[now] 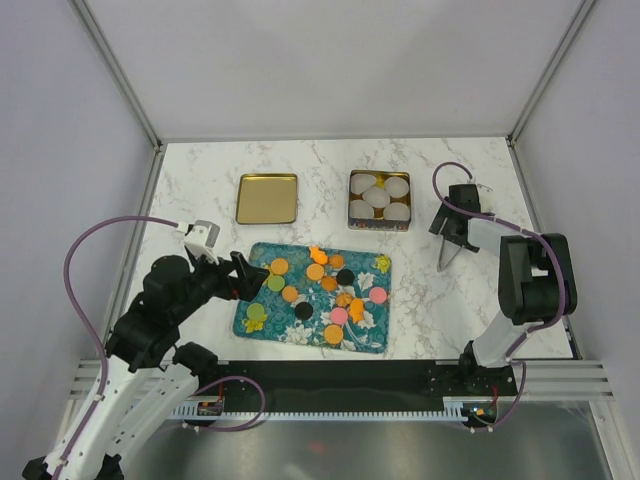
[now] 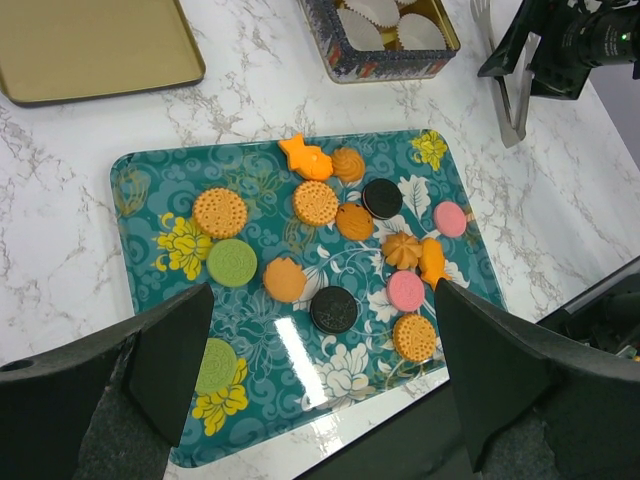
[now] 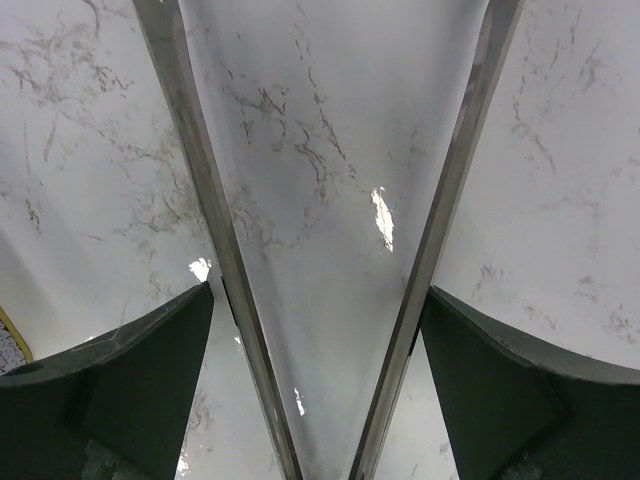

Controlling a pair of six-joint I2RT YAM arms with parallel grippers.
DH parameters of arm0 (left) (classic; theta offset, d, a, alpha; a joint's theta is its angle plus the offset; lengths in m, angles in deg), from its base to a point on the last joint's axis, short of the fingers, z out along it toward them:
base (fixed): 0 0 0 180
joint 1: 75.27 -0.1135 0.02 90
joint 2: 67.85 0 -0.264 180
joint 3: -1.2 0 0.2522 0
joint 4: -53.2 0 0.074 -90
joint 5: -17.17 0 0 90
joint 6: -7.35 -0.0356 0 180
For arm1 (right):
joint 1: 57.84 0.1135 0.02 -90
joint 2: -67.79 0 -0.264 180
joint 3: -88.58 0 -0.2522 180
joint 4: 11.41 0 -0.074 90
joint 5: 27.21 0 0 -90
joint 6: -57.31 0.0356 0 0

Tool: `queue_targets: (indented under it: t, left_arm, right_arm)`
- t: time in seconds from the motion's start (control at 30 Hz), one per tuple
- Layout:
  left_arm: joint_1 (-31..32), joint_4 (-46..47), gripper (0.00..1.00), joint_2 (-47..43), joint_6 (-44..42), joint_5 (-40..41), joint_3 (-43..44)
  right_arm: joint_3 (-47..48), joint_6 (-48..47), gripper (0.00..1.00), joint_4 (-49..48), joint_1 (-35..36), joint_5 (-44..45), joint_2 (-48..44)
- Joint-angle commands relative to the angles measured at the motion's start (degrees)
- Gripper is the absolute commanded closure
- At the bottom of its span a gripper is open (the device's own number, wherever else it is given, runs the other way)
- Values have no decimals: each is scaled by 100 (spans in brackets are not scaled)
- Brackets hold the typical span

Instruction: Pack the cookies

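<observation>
Several cookies [image 1: 320, 290], round orange, black, pink and green discs plus a few orange shaped ones, lie spread on a teal flowered tray [image 1: 262, 322]. My left gripper [image 1: 235, 280] hangs open over the tray's left part, nothing between its fingers; in the left wrist view the black cookie [image 2: 333, 310] lies below it [image 2: 322, 298]. My right gripper [image 1: 452, 238] is down at the metal tongs [image 1: 445, 258] right of the tin. Its jaws [image 3: 318, 292] stand wide, straddling both spread tong arms [image 3: 200, 180], the pads close against them.
A patterned tin [image 1: 352, 222] holding white paper cups stands behind the tray; its wall [image 2: 380, 65] shows in the left wrist view. A flat gold lid [image 1: 267, 198] lies to the tin's left. The surface is white marble, walled on both sides and at the back.
</observation>
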Motion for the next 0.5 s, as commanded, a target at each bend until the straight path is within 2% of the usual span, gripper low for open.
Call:
queue_targets:
  t: [0.0, 0.2, 0.33, 0.47]
  left_arm:
    - [35, 175, 0, 76, -192, 27, -18]
    - [35, 175, 0, 147, -192, 36, -18]
    - [35, 175, 0, 164, -192, 36, -18]
    - [35, 166, 0, 208, -192, 36, -18]
  right_arm:
    - [-15, -6, 9, -231, -38, 8, 145]
    - [-6, -111, 19, -231, -73, -53, 154]
    - [-6, -208, 39, -169, -73, -141, 14]
    - [64, -323, 40, 32, -73, -325, -477]
